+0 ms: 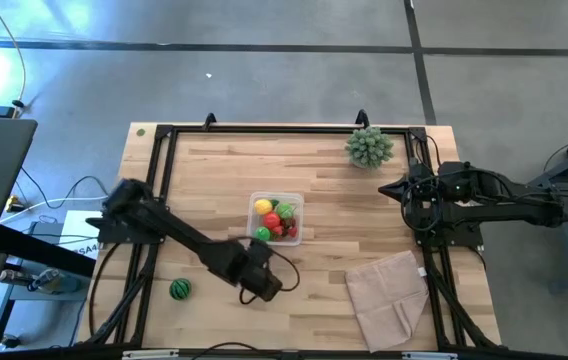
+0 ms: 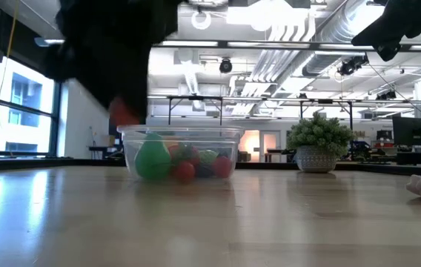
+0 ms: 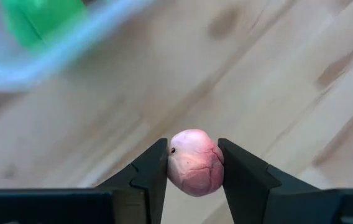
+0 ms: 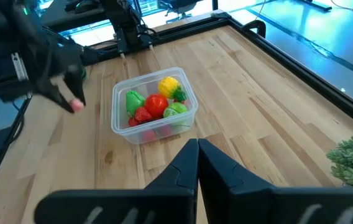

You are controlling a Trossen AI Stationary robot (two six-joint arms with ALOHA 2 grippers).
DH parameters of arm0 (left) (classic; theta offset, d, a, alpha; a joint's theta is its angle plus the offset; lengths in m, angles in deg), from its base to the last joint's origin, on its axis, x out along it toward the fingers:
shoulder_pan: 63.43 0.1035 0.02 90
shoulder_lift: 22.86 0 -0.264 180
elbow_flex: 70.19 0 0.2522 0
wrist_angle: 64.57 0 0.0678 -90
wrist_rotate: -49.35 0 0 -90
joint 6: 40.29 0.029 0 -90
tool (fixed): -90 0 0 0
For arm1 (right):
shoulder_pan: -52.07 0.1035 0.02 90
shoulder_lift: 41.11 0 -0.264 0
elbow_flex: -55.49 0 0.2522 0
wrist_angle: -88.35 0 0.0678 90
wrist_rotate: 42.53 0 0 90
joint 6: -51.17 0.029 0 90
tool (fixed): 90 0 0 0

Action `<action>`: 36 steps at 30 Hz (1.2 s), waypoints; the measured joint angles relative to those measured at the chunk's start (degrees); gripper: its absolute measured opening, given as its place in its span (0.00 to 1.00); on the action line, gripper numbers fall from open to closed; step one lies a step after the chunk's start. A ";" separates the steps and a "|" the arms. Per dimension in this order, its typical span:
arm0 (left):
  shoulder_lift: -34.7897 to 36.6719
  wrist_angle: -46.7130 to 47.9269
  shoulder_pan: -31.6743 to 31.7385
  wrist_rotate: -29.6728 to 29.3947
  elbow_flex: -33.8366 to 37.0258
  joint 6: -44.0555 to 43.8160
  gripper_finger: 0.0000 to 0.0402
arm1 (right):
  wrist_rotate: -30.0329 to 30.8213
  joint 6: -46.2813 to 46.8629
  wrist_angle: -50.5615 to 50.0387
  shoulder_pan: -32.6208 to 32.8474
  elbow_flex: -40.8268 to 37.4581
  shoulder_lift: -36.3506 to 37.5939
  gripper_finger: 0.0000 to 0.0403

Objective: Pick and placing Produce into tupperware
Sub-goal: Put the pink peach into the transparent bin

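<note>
Two left fingers point(image 3: 155, 180) pinch a pink produce piece point(image 3: 194, 162); right fingers point(image 4: 183, 171) pressed together.

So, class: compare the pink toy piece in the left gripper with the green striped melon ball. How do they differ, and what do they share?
The pink piece is pale pink with thin reddish lines; the melon ball is green with darker stripes. The pink piece is clamped between the left gripper's fingers, off the table; the melon ball lies free on the wood. The pink piece is near the tupperware; the melon ball lies farther from it. Both are small, roundish and outside the tub.
</note>
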 joint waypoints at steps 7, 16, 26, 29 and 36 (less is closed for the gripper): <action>9.78 2.69 2.43 -9.52 -0.06 4.83 0.31 | 0.01 0.02 -0.02 0.00 0.00 0.00 0.00; 15.11 -1.76 16.23 -3.50 -0.14 24.66 0.31 | 0.04 0.02 0.00 0.01 0.00 0.00 0.00; 6.74 -3.33 26.25 9.44 -0.10 35.05 0.31 | 0.03 0.02 -0.02 0.00 0.00 0.00 0.00; 4.35 -3.76 26.21 11.18 -0.10 35.13 0.31 | 0.01 0.02 -0.02 0.02 0.00 -0.04 0.00; 2.42 -5.62 26.21 11.19 -0.21 35.15 0.31 | 0.01 0.00 -0.01 0.00 0.00 -0.02 0.00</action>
